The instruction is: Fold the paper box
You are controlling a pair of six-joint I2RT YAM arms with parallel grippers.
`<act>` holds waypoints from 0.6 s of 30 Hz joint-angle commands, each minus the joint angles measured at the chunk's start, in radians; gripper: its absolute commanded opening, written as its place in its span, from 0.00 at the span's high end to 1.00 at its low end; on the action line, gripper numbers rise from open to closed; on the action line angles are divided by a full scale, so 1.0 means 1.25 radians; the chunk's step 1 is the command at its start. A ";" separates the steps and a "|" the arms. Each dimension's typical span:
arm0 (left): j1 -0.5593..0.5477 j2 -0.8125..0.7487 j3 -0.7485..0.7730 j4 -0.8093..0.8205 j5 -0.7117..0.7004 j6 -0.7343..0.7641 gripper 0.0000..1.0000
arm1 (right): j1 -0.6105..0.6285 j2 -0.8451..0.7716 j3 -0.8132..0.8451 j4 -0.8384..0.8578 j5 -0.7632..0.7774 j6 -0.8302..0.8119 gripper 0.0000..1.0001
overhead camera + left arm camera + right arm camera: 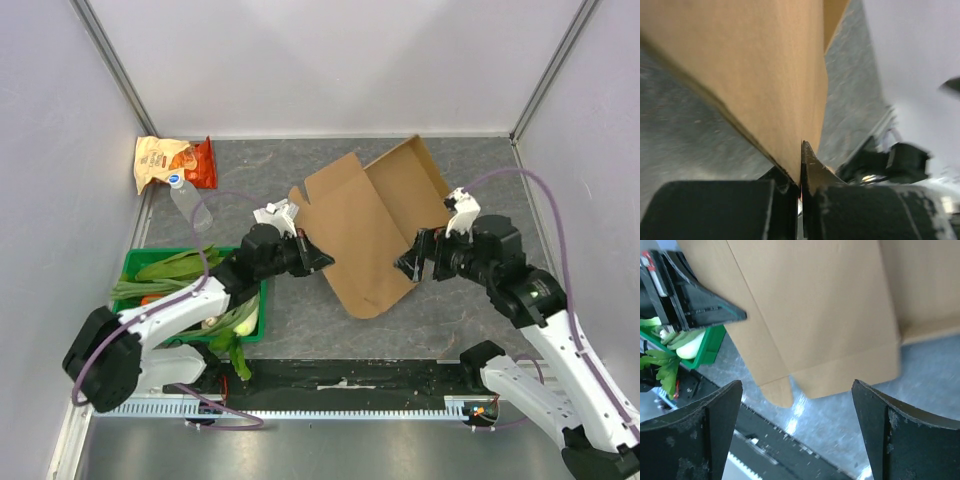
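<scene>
The paper box (370, 225) is an unfolded brown cardboard sheet with flaps, held up tilted over the middle of the table. My left gripper (322, 262) is shut on its left edge; in the left wrist view the cardboard (765, 75) runs up from between the closed fingers (812, 165). My right gripper (408, 268) is open at the box's right front edge, not touching it. In the right wrist view the box (815, 310) and its small tab (777, 390) lie ahead of the spread fingers (715, 410), and the left gripper (715, 310) shows on the box's far edge.
A green crate (140, 262) of vegetables stands at the left front. An orange-and-tan snack bag (172, 162) and a clear bottle (190, 203) lie at the back left. A black strip (340, 372) runs along the near table edge. Walls enclose the table.
</scene>
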 commanded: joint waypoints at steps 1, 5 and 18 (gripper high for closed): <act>0.022 -0.094 0.121 -0.423 -0.017 0.425 0.98 | 0.000 0.016 0.122 0.044 0.022 -0.194 0.02; 0.038 -0.162 0.243 -0.568 -0.060 0.604 0.98 | 0.001 0.122 0.199 0.187 -0.088 -0.265 0.02; 0.039 -0.167 0.517 -0.756 -0.003 0.859 0.98 | 0.008 0.430 0.649 0.173 -0.409 -0.625 0.02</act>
